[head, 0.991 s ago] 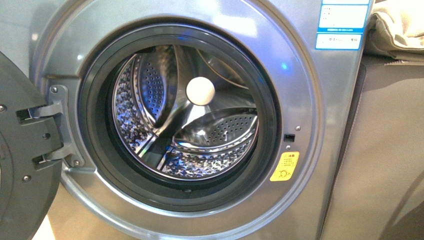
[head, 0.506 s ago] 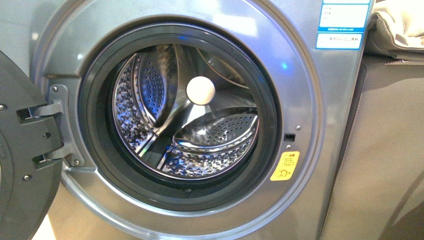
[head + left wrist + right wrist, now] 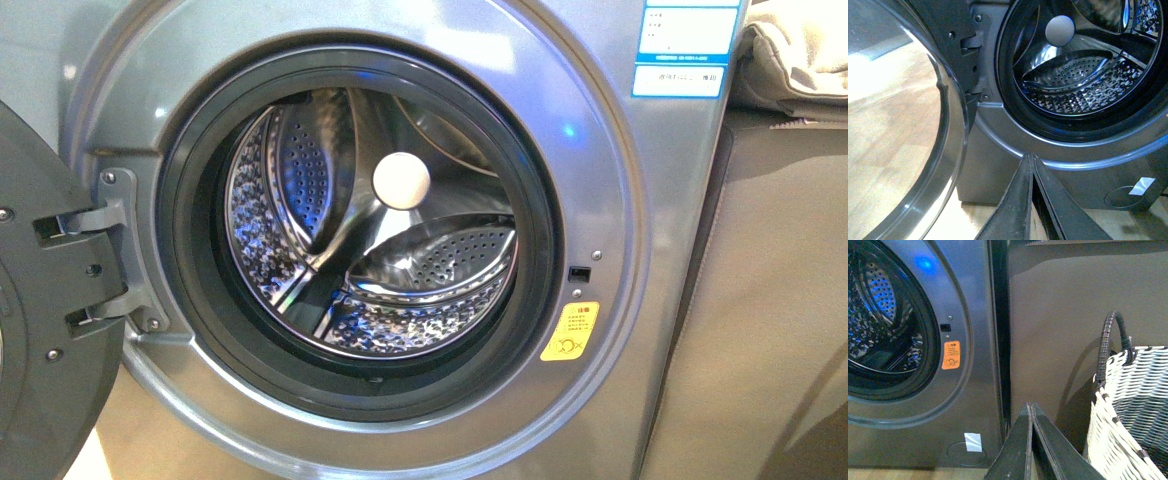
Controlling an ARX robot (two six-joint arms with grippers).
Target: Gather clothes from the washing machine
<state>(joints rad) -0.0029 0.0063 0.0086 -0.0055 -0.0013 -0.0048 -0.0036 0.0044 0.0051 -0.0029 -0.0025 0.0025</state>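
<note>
Currently both jaws closed, gripping nothing. Left gripper faces washing machine below its drum, seemingly empty; basket beside right gripper.

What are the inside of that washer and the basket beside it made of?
The drum looks like polished steel: mirror-bright, punched with rows of small holes. The basket looks woven from flat white strips, perhaps plastic or rattan, with a dark wrapped handle.

left gripper: two dark grey-black fingers showing, long, flat, tapering to a thin tip | right gripper: looking the same, dark matte wedge blades, smooth, narrowing
</note>
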